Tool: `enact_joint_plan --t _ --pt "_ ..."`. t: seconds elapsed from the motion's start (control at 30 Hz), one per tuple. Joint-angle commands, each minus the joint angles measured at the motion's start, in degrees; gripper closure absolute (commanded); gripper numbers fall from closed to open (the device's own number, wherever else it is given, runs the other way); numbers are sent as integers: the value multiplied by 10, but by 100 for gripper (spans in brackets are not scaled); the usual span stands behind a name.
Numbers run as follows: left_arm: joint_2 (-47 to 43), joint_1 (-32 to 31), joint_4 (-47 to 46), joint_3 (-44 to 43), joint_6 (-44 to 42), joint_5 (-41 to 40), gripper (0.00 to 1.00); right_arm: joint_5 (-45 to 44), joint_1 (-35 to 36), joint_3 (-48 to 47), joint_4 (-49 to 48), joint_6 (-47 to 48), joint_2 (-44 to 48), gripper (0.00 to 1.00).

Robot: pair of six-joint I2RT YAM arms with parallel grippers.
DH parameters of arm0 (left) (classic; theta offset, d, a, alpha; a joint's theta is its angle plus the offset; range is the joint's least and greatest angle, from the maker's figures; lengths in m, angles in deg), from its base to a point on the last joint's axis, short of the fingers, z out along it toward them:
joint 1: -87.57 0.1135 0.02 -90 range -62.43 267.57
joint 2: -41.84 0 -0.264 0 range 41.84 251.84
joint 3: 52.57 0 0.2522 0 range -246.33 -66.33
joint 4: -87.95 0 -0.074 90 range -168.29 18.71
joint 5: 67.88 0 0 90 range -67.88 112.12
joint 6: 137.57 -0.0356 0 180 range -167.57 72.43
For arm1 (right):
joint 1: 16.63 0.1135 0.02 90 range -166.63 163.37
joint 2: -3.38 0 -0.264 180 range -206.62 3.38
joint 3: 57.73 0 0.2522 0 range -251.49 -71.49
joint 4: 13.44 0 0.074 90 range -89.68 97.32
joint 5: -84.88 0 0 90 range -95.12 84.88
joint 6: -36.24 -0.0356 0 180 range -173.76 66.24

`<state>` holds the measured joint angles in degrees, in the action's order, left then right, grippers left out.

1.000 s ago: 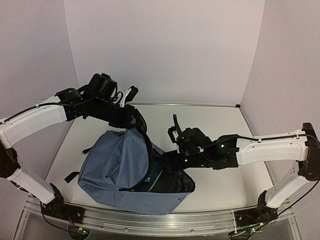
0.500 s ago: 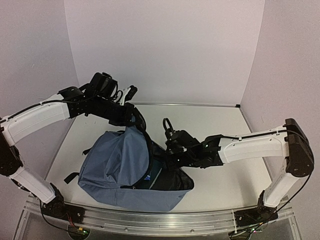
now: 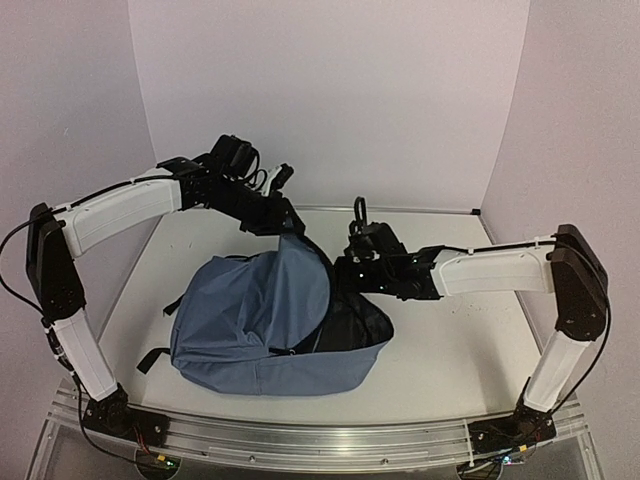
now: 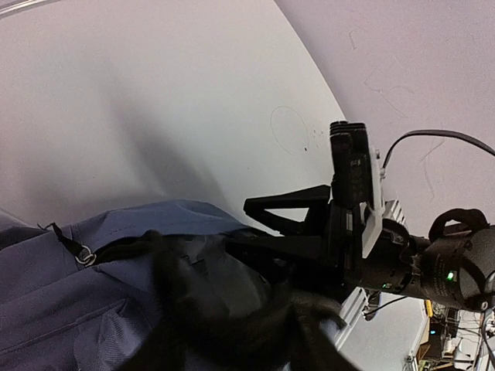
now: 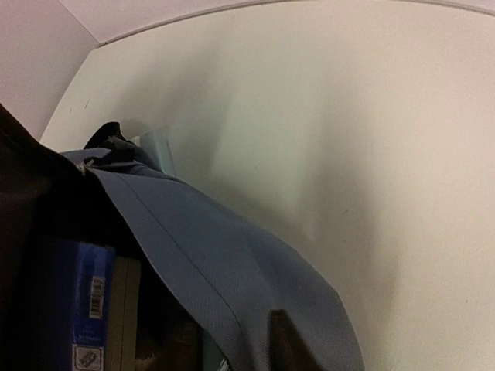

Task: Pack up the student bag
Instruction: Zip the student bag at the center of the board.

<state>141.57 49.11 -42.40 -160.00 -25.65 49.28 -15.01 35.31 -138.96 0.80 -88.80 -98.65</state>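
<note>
- The student bag (image 3: 255,315) lies slumped mid-tabletop (image 3: 450,340), with its dark-lined mouth turned toward your right arm.
- Expect soft, floppy fabric that sags wherever it is unsupported. Take it by the stitched rim of the mouth or the top edge, not by the slack panel.
- A blue book (image 5: 91,297) with a barcode label sits inside the mouth and probably adds weight low down.
- The left end effector (image 3: 289,225) is at the bag's raised top edge and the right end effector (image 3: 343,275) is at the mouth. Dark blur and fabric hide both sets of fingers, so you cannot tell whether either is apart or clamped.
- Anything deeper inside the bag is hidden.
</note>
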Motion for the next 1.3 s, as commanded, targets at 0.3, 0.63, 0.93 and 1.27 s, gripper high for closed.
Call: enact_joint_plan --t 0.3,0.63,0.93,1.27 --pt "-196 84 -20 226 112 -65 0 -88 -24 100 109 62 282 27" --pt "-334 166 22 417 204 -196 0 117 62 91 160 89 338 38" --pt "-414 170 18 531 283 -222 2 63 206 59 90 36 192 39" --pt "-455 171 -51 614 317 -196 33 -2 273 -19 93 11 52 50"
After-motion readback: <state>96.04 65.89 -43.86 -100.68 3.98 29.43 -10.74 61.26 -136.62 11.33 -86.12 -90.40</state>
